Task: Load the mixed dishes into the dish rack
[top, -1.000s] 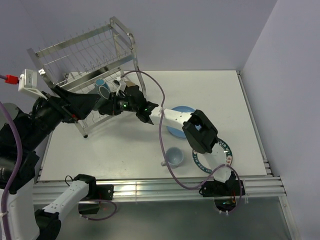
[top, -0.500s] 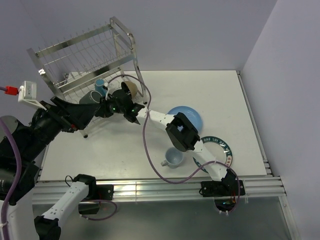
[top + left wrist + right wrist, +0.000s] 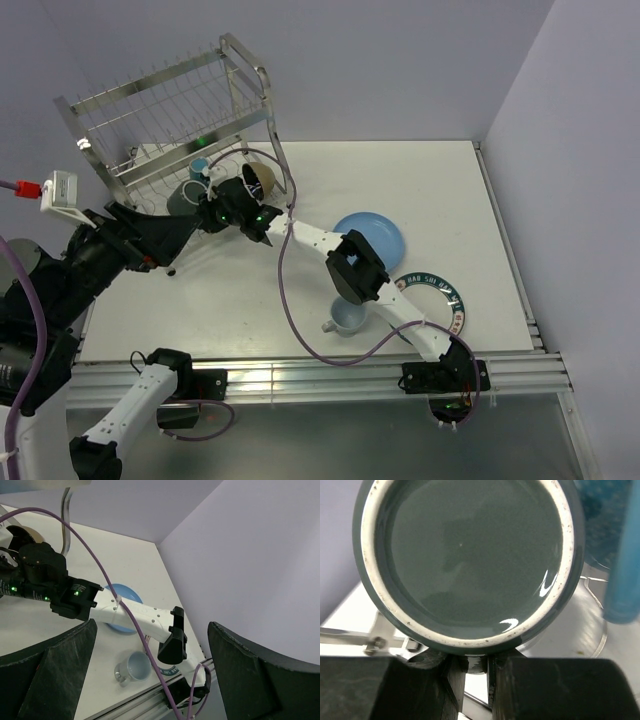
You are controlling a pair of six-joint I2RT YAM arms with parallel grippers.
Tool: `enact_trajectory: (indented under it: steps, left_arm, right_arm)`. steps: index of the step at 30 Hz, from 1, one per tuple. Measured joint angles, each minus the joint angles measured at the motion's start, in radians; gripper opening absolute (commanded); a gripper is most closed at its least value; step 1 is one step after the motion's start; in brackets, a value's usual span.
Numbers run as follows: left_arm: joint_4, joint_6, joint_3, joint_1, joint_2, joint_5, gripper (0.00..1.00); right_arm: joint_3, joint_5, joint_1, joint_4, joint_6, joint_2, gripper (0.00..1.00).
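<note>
Right arm (image 3: 310, 238) swung left toward the rack (image 3: 160, 110) since a second ago. I've got the dark mug (image 3: 465, 560) at its lower shelf, beside the blue mug (image 3: 203, 168). Right jaws clenched on what looks like the handle, left jaws released. Glazed ceramic is stiff, slippery and chips easily, so the handle's my best hold.

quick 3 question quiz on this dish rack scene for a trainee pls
1. Fill in: the pale cup, nearer the arm bases than the light-blue plate, has its opening facing ____.
2. Which dish does the right end effector grip? A) pale cup B) dark mug C) light-blue plate
3. True or false: the left end effector is open and holds nothing.
Key: 1 up; 2 B; 3 true.
</note>
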Motion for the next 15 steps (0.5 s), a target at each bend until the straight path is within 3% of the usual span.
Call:
enact_trajectory:
  steps: [13,15]
  left_arm:
    - [0.004,0.001,-0.049,0.000,-0.011,0.009,0.99]
    - [0.004,0.002,-0.049,0.000,-0.011,0.008,0.99]
  right_arm:
    - [0.016,0.065,0.000,-0.084,-0.076,0.000,0.00]
    - [0.022,0.071,0.001,-0.096,-0.078,0.000,0.14]
